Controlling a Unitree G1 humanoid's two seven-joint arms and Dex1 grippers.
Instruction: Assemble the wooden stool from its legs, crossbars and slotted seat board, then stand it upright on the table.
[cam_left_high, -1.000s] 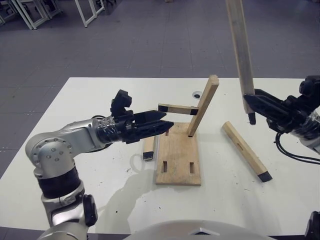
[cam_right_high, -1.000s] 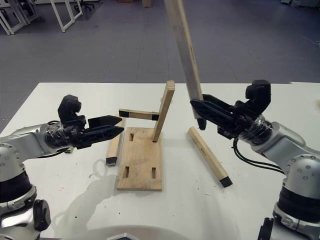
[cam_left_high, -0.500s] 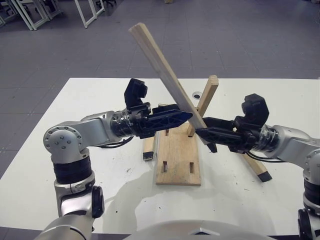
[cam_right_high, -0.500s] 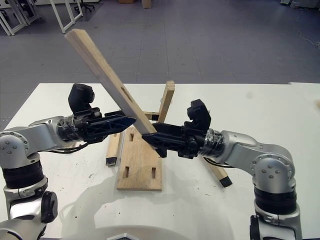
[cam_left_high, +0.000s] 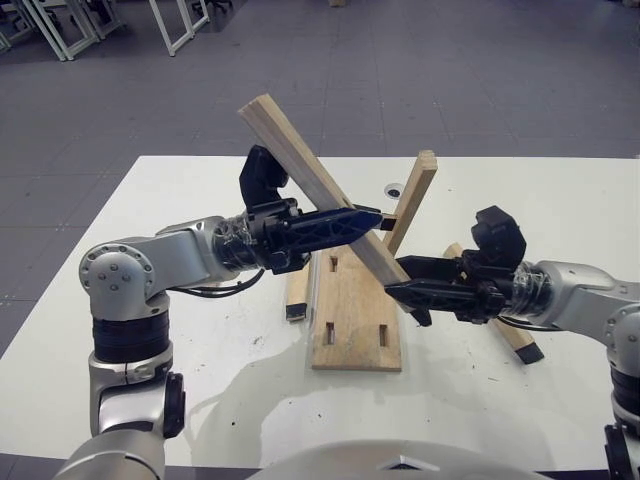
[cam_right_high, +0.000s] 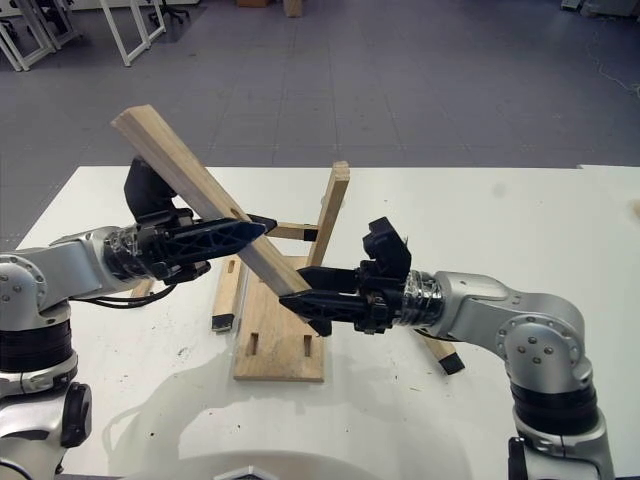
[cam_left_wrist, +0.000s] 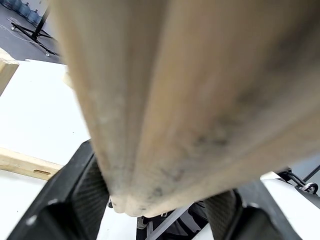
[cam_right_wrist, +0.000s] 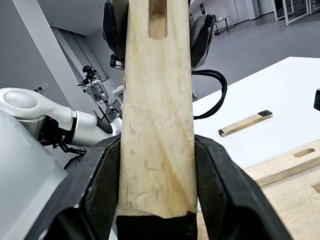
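- Left eye view: my left gripper (cam_left_high: 372, 215) is closed across the middle of the leg (cam_left_high: 310, 185), and my right gripper (cam_left_high: 395, 290) clamps its low end. The leg's long axis runs from 10 o'clock, high, down to 4 o'clock, low over the seat board (cam_left_high: 355, 345). The board's open slots (cam_left_high: 328, 332) lie toward 6 o'clock from my right fingertips.
- Right eye view: the slant is the same. My right gripper is the one nearer the board, beside the upright leg (cam_right_high: 330, 215).
- Left wrist view: the leg sits between my fingers (cam_left_wrist: 75, 190), with a pad pressed on each side.
- Right wrist view: my fingers (cam_right_wrist: 100, 190) pinch the leg's dark end. I judge that end must swing toward 6 o'clock next.
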